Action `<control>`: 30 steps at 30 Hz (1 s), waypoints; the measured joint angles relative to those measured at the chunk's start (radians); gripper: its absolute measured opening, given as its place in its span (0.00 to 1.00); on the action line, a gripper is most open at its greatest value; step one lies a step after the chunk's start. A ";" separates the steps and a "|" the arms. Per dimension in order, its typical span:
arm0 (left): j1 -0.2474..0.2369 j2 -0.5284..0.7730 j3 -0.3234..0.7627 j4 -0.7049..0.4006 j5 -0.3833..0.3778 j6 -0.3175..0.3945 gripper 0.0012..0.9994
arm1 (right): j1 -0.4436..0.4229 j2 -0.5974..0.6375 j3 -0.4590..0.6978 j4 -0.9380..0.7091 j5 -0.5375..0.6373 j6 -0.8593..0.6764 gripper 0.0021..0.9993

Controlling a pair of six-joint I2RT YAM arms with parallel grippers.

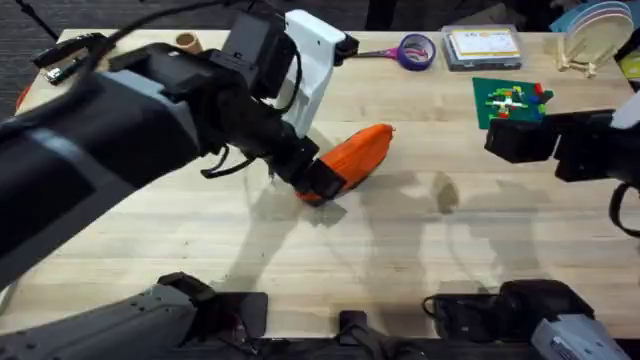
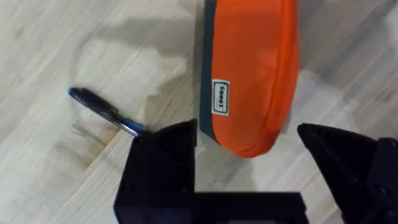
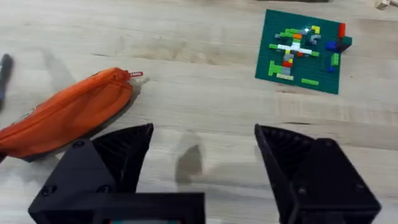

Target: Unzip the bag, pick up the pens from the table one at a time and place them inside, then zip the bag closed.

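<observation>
A: From the overhead camera, where is the bag?

B: The orange bag (image 1: 358,155) lies slantwise near the middle of the desk (image 1: 300,245). The left hand (image 1: 318,182) is low at its nearer end, under the big dark left arm. The right hand (image 1: 520,140) hangs off to the right, beside a green brick plate (image 1: 510,102). Purple-handled scissors (image 1: 410,50) lie at the far edge.

A: And the left wrist camera?

B: The left hand (image 2: 255,146) is spread wide, its black fingers (image 2: 165,146) straddling the rounded end of the bag (image 2: 252,68) without clamping it. A white label (image 2: 221,98) sits on the bag's side. One pen (image 2: 104,111) lies on the desk just beside it.

A: The right wrist?

B: The right hand (image 3: 202,152) is wide apart and holds nothing, over bare desk. The bag (image 3: 65,118) lies apart from it, zip tab (image 3: 135,74) at its end.
</observation>
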 joint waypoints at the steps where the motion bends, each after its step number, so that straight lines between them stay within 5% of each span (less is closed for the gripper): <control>1: 0.000 0.011 -0.004 0.007 -0.002 0.000 1.00 | 0.000 0.000 0.000 0.000 0.000 0.000 1.00; 14: 0.000 0.125 -0.010 0.028 -0.009 0.000 0.98 | 0.000 0.000 0.000 0.000 0.000 0.000 1.00; 19: 0.000 0.126 -0.010 0.031 -0.006 0.000 0.65 | 0.000 0.000 0.000 0.000 0.000 0.000 1.00; 20: 0.000 0.126 -0.010 0.031 -0.004 0.000 0.54 | 0.000 0.000 0.000 0.000 0.000 0.000 1.00; 21: -0.005 0.126 -0.010 0.033 0.007 0.000 0.23 | 0.000 0.000 0.000 0.000 0.000 0.000 1.00; 23: -0.005 0.126 -0.010 0.038 0.007 0.000 0.09 | 0.000 0.000 0.000 0.000 0.000 0.000 1.00; 30: -0.005 0.126 -0.010 0.041 0.003 0.000 0.04 | 0.000 0.000 0.000 0.000 0.000 0.000 1.00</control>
